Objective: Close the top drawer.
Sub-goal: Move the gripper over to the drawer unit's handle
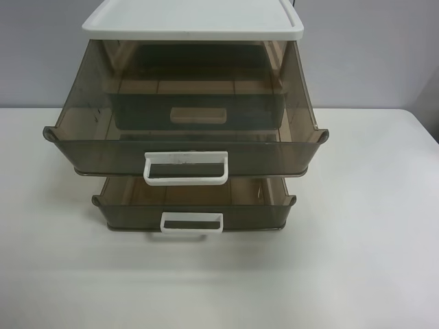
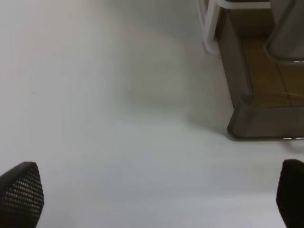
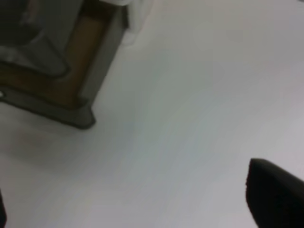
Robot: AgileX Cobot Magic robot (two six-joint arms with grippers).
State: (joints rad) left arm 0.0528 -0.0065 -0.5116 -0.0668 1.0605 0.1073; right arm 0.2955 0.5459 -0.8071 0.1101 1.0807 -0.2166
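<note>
My left gripper (image 2: pixel 152 199) is spread wide; so is the right. A crooked push could jam the top drawer (image 1: pixel 185 147).

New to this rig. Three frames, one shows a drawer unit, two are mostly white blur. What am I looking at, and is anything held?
It is a two-armed robot, each arm ending in a gripper. The sharp picture comes from a camera mounted high, off the arms; no arm shows in it. On the white table stands a small cabinet with a white lid. Its top drawer, smoky plastic with a white handle, is pulled far out; a shallower drawer below is also out.

The other two pictures come from cameras on the wrists, looking down at the table beside the cabinet. The dark shapes at their edges are fingertips of the left gripper and of the right. The left gripper is open and empty; the right holds nothing visible.
</note>
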